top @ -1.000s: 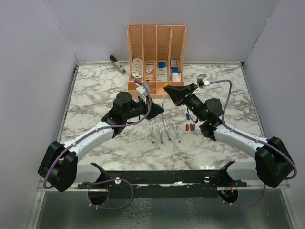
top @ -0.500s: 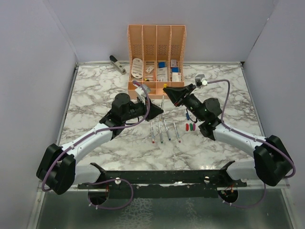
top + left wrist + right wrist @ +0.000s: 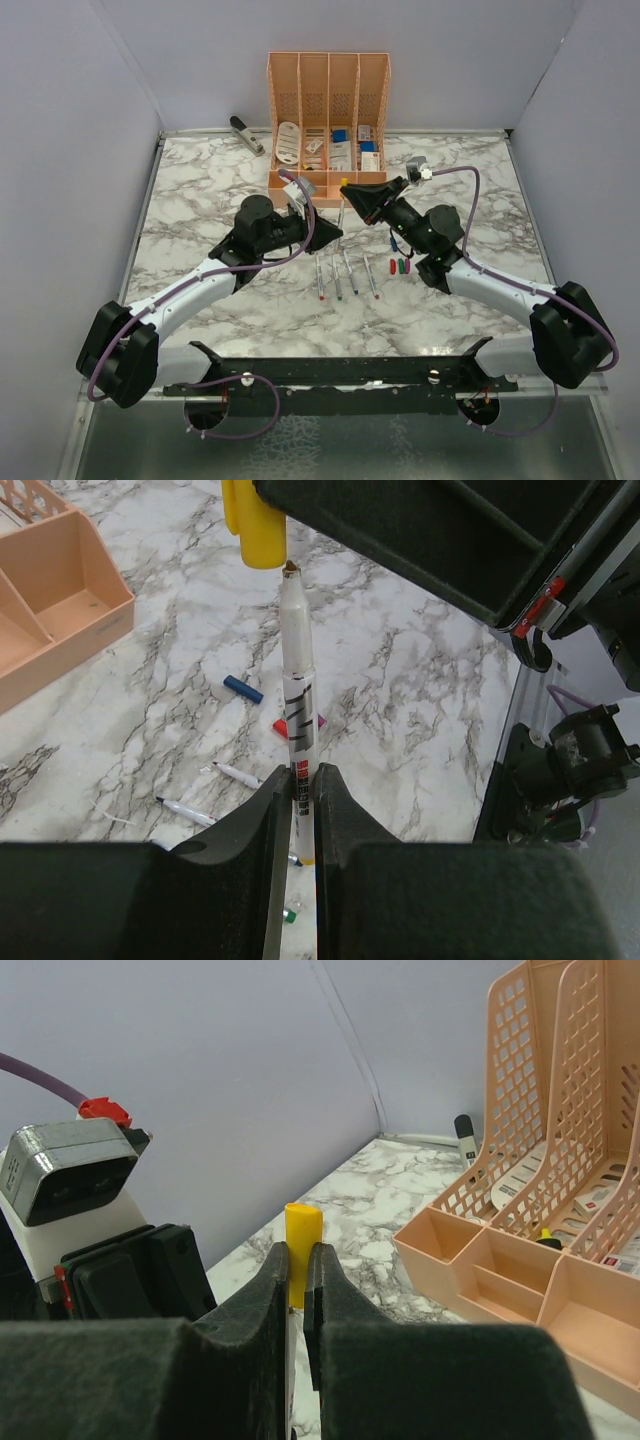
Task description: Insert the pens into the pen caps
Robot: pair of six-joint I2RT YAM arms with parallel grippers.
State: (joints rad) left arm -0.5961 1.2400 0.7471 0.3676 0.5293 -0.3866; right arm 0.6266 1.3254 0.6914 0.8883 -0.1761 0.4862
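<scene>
My left gripper [image 3: 298, 780] is shut on a grey-white pen [image 3: 296, 680] that points away from it, tip up. Just beyond that tip hangs the yellow pen cap [image 3: 262, 530], slightly off to the left of the pen's line, with a small gap between them. My right gripper [image 3: 297, 1260] is shut on this yellow cap [image 3: 302, 1230]. In the top view the two grippers [image 3: 335, 232] [image 3: 350, 190] meet above the table's middle. Several other pens [image 3: 337, 277] lie side by side below them, with blue [image 3: 395, 243], red [image 3: 393, 267] and green [image 3: 402, 266] caps to their right.
An orange organizer [image 3: 328, 120] with white stationery stands at the back centre, close behind the grippers. A grey stapler [image 3: 247, 133] lies at the back left. Both arms reach in from the near corners over the marble table [image 3: 200, 200].
The right gripper has edged slightly left with the yellow cap, and the left arm has shifted a little; both grips are unchanged.
</scene>
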